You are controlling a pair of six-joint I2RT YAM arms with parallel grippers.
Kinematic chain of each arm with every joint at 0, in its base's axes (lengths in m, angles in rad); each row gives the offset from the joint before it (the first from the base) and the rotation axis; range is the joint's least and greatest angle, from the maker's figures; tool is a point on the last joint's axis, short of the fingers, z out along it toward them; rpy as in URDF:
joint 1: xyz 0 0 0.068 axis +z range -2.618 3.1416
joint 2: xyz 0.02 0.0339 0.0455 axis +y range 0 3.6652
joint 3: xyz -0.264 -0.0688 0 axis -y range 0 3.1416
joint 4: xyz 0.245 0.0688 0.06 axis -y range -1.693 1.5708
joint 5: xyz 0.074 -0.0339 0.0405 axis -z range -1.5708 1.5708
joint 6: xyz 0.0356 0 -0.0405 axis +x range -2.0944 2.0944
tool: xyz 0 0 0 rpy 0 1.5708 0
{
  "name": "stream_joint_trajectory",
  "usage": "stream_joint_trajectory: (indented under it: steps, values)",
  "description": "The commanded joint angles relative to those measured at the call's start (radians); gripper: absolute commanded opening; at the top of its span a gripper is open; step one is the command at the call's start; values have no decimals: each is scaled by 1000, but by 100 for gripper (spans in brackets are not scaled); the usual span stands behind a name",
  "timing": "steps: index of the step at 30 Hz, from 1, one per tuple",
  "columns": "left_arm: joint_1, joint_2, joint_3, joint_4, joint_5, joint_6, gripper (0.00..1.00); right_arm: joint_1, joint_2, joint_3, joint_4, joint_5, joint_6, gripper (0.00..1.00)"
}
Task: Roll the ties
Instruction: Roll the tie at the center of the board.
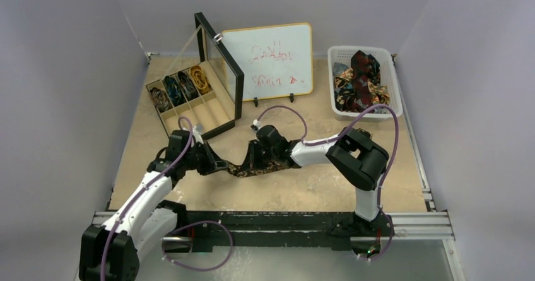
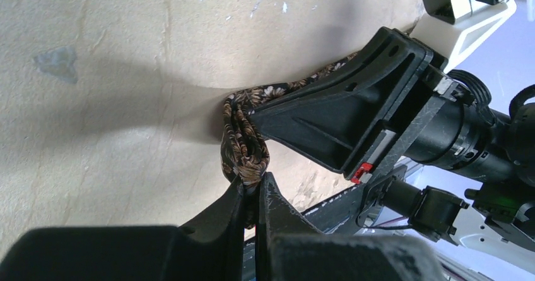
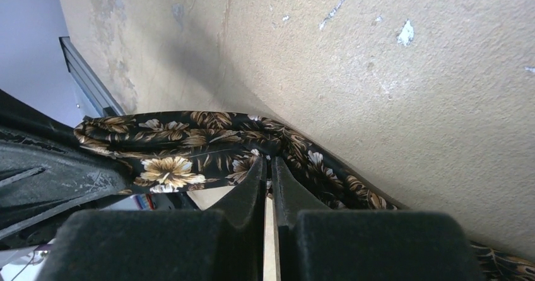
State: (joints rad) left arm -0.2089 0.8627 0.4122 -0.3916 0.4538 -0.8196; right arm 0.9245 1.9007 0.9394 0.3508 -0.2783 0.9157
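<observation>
A dark brown tie with gold flowers (image 1: 262,169) lies on the tan table between my two grippers. My left gripper (image 1: 222,166) is shut on its folded left end, which shows as a small loop (image 2: 243,143) above the closed jaws (image 2: 253,183). My right gripper (image 1: 252,156) is shut on the same tie further right; in the right wrist view its jaws (image 3: 267,165) pinch the fabric (image 3: 189,143). The right gripper's black finger (image 2: 340,120) shows in the left wrist view right beside the loop. Several rolled ties (image 1: 180,86) sit in the box's far compartments.
A wooden divided box (image 1: 202,112) with a raised black-framed glass lid (image 1: 221,60) stands at the back left. A whiteboard (image 1: 270,60) stands behind the middle. A white basket (image 1: 392,85) of loose ties (image 1: 361,79) is at the back right. A metal rail (image 1: 284,221) runs along the near edge.
</observation>
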Motion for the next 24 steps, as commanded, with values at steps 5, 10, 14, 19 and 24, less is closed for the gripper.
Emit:
stream_joint_trajectory:
  steps: [5,10,14,19,24]
  values:
    - [-75,68,122,16,23,53,0,3,33,44,14,17,15,4]
    - [-127,127,148,56,31,50,0,3,58,52,42,-11,41,3]
    - [-149,166,158,93,48,51,0,5,79,61,70,-43,52,3]
    - [-156,196,155,142,66,37,0,4,79,77,32,-65,38,5]
    - [-158,208,159,120,37,53,0,-7,25,44,2,-44,22,14]
